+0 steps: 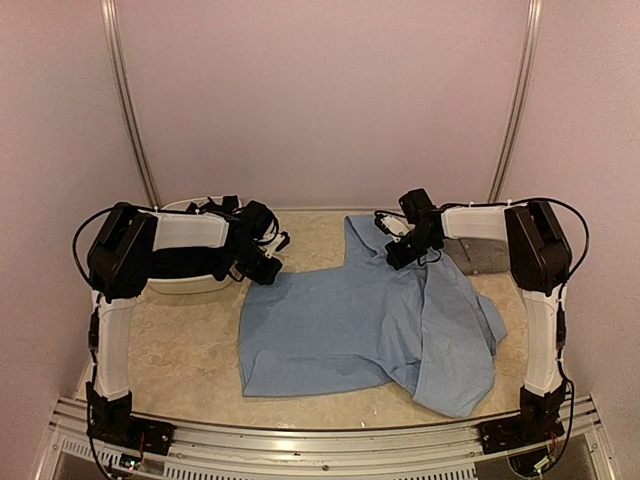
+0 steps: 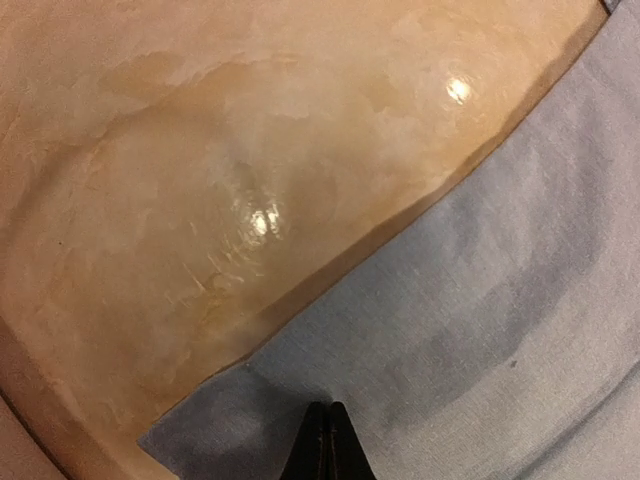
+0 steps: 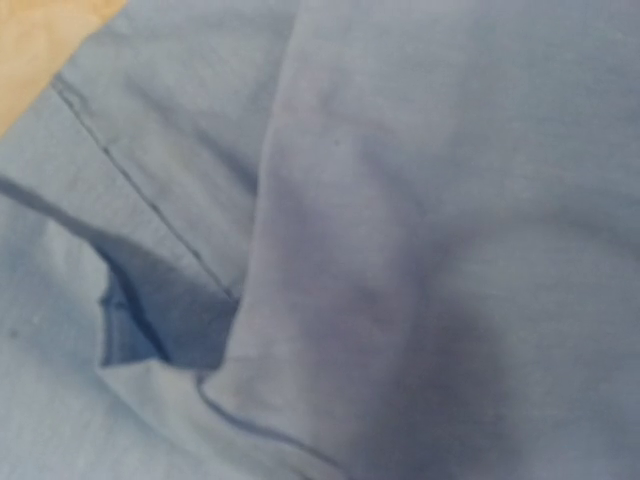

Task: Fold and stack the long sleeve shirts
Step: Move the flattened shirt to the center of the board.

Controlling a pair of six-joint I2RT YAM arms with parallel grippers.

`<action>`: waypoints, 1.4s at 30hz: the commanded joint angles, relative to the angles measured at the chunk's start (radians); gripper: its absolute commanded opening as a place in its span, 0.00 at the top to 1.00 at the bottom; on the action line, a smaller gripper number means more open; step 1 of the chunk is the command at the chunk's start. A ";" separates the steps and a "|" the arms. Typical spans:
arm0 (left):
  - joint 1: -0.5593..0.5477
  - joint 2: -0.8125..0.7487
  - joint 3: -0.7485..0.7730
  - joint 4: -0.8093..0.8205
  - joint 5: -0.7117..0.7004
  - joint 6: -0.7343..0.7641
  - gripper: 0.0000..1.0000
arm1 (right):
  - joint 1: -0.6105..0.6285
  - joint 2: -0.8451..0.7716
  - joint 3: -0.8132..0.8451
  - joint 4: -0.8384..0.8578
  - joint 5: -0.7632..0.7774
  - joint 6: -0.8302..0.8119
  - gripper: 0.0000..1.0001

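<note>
Carrying surface (image 1: pixel 180 340): beige and marbled, glossy, with light spots showing in the left wrist view.
Light blue shirt (image 1: pixel 350 330): lies mostly flat from the middle of the surface towards its right edge. Its lower hem is close to the near edge, and one flap reaches up towards the far edge. The right-hand part is rumpled and doubled over itself.
White tub (image 1: pixel 190 285): at the far left corner, partly hidden under the left arm.
Grey shirt (image 1: pixel 485 255): at the far right, beside the blue one and mostly covered by the right arm.
Left claw (image 2: pixel 325 445): closed tight, tips meeting on the far left corner of the light blue shirt and pinching the cloth.
Right claw (image 1: pixel 400 255): down on the shirt's far flap and fully closed. Its fingers are out of its own camera's view, so a hold on the cloth cannot be confirmed.
</note>
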 commanded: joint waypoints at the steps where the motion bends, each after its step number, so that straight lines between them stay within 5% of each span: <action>1: 0.026 0.037 0.048 0.004 -0.099 -0.037 1.00 | 0.011 0.036 0.062 0.051 0.030 0.007 1.00; 13: 0.080 0.270 0.496 -0.094 -0.217 -0.071 1.00 | 0.010 0.206 0.355 0.086 0.121 0.086 1.00; 17: 0.093 0.271 0.529 -0.025 -0.207 -0.093 0.96 | 0.011 0.263 0.495 0.054 0.149 0.100 1.00; 19: 0.094 0.236 0.491 0.043 -0.171 -0.093 0.78 | 0.011 0.257 0.516 0.028 0.133 0.115 0.90; 23: 0.078 0.068 0.322 0.230 -0.152 -0.079 0.29 | 0.011 0.094 0.348 0.104 0.098 0.138 0.44; 25: 0.069 -0.007 0.247 0.306 -0.156 -0.068 0.15 | 0.011 0.007 0.260 0.134 0.096 0.135 0.24; 27: 0.063 -0.061 0.224 0.317 -0.162 -0.070 0.05 | 0.010 -0.054 0.213 0.119 0.100 0.135 0.15; 34: -0.005 -0.206 0.067 0.311 -0.105 0.002 0.01 | 0.008 -0.179 0.059 0.035 0.237 0.199 0.22; 42: -0.085 -0.354 -0.150 0.302 -0.061 0.048 0.03 | -0.017 -0.090 0.110 -0.028 0.302 0.278 0.28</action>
